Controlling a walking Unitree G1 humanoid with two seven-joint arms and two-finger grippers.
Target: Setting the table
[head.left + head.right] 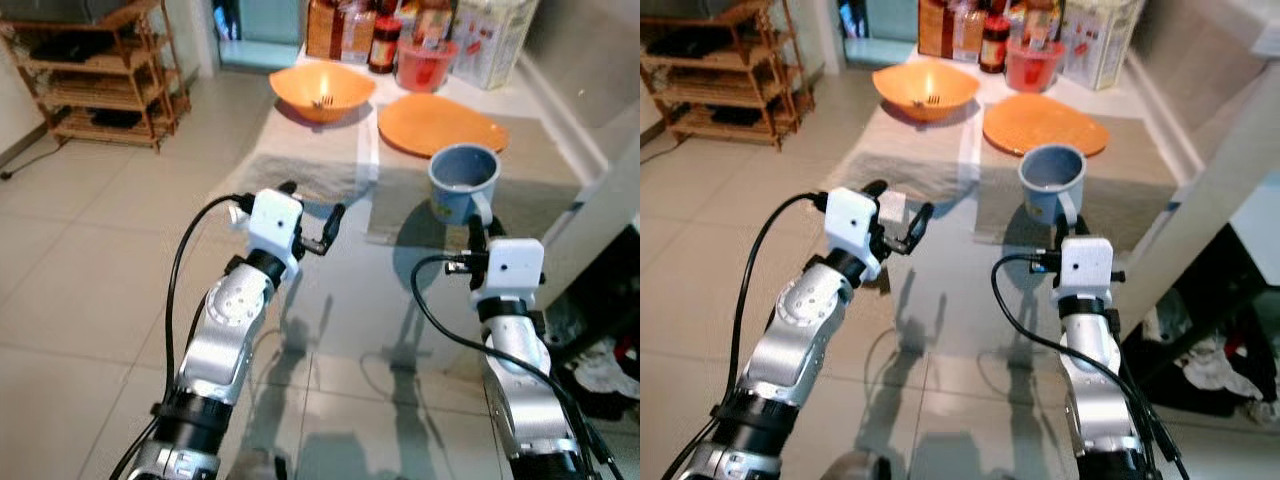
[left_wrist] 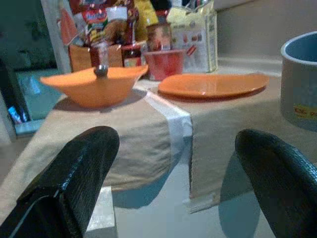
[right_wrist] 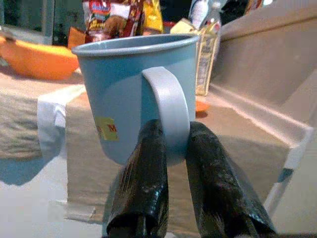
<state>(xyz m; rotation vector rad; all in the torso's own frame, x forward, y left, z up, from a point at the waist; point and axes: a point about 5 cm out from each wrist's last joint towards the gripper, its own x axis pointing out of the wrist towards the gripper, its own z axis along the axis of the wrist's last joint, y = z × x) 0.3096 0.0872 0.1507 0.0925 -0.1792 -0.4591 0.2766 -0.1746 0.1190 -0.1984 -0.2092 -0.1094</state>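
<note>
Blue mug (image 1: 463,183) of enamelled-looking metal is held upright in the air above the table's near edge, its pale curved handle turned toward the robot. The right gripper (image 3: 171,148) has its two black fingers pressed together around that handle, one on each side, pinching it; the right wrist view shows the handle's smooth loop between the textured pads and a small yellow label on the mug's wall.

At about 11 o'clock from the mug lies a flat, glossy orange plate (image 1: 440,124), and farther out at 10 o'clock sits a wide orange bowl (image 1: 321,90) with a metal utensil inside. Behind them, at 12 o'clock, stand a red plastic tub (image 1: 426,62), jars and printed food packets (image 2: 193,34).

The left gripper (image 1: 312,215) hovers above the white table (image 1: 350,330) at 9 o'clock from the mug, fingers spread wide and holding nothing. The left wrist view shows a white strip between two placemats.

The head views add a wooden slatted shelf (image 1: 100,70) on the tiled floor at far left.
</note>
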